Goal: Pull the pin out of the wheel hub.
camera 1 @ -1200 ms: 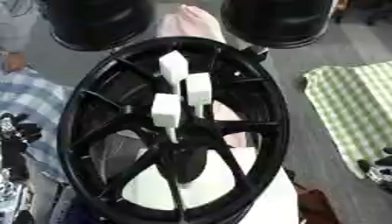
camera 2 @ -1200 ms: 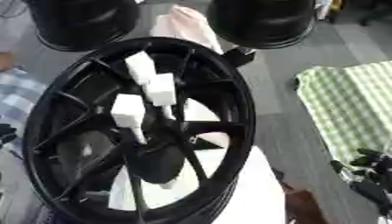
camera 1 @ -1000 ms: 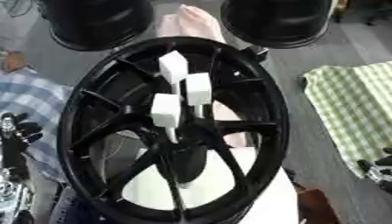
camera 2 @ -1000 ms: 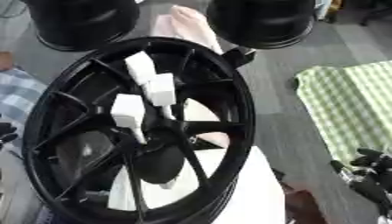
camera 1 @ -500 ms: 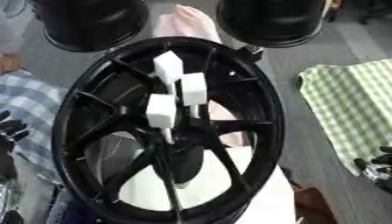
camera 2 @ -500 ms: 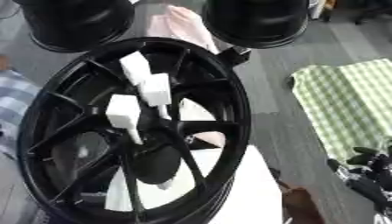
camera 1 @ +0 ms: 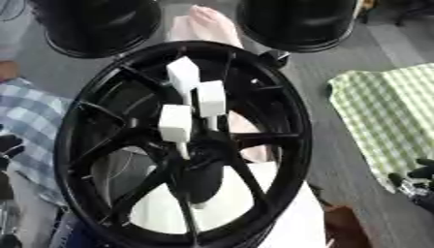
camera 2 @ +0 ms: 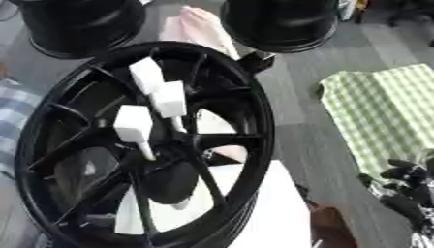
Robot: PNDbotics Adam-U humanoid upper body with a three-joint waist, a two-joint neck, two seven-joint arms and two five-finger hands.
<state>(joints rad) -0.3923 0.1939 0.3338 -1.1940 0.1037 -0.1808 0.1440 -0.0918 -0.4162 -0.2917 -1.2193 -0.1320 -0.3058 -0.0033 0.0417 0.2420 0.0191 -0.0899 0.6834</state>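
Grey floor fills the frame, and on it, over a white sheet (camera 2: 271, 213), lies the black wheel hub (camera 1: 182, 145) you are to work on. Three white-headed pins stand up from its centre: one at the top (camera 1: 183, 73), one in the middle (camera 1: 210, 98) and one nearest you (camera 1: 176, 123). Each has a blocky white head on a thin stem that runs down toward the hub's middle, so the long axis rises out of the wheel, tilted a little toward the far side.

Your right hand (camera 2: 405, 186) shows at the lower right edge, beside the wheel's rim and well apart from the pins; its dark fingers look partly curled and hold nothing, though the view there is poor and that is a judgement. Your left hand (camera 1: 8, 144) is a dark shape at the left edge, and you cannot tell how its fingers stand.

The pins lie up and to the left of the right hand, across the rim and spokes. Neither hand is clearly nearer, and the pull is not yet begun.

Beyond the wheel sit two more black wheels (camera 1: 101, 24), a pink cloth (camera 1: 208, 24) between them, a green checked cloth (camera 2: 381, 106) to the right and a blue checked one (camera 1: 30, 126) to the left.
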